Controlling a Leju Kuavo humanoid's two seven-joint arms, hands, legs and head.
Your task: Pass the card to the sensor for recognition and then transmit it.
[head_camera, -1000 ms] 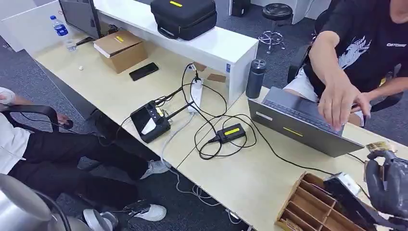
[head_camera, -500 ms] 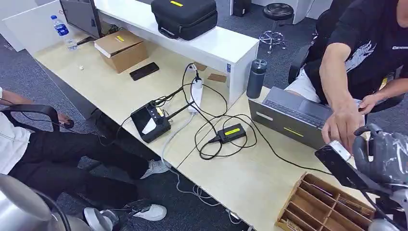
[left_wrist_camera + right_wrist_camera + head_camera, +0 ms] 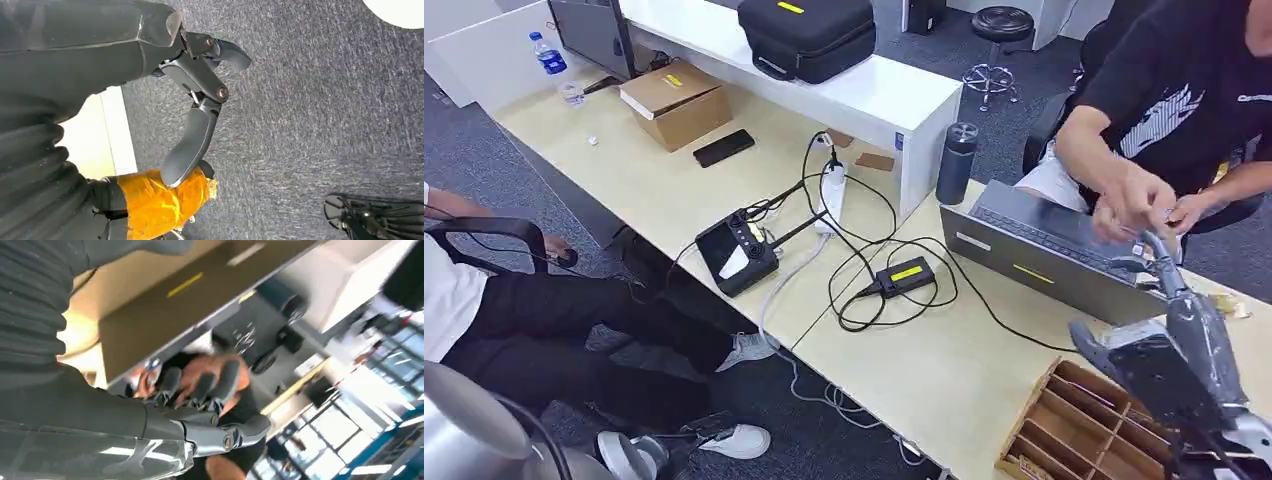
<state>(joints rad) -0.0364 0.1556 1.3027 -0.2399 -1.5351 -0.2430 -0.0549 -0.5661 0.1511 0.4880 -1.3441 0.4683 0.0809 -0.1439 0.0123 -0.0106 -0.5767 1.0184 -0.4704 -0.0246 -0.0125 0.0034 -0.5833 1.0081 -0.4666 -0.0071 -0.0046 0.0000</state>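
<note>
Your right hand [image 3: 1176,300] is raised over the desk [image 3: 944,370] beside the laptop [image 3: 1049,250], fingers apart, holding nothing. The card [image 3: 1172,216] sits w/ the person's hands [image 3: 1139,200]. Left hand [image 3: 197,100] hangs open over carpet.

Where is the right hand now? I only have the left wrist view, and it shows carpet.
Observer: The right hand is raised over the desk's right end, by the wooden tray, with its fingers pointing towards a person.
Operator: Is anyone taking the card?
Observer: The person's hands are close to those fingers, over the laptop. I cannot make out the card itself; the right wrist view is blurred.
Operator: And the reader?
Observer: A black box with a yellow label lies on the desk left of the laptop, with a cable attached. I cannot tell whether it is the reader.
</note>
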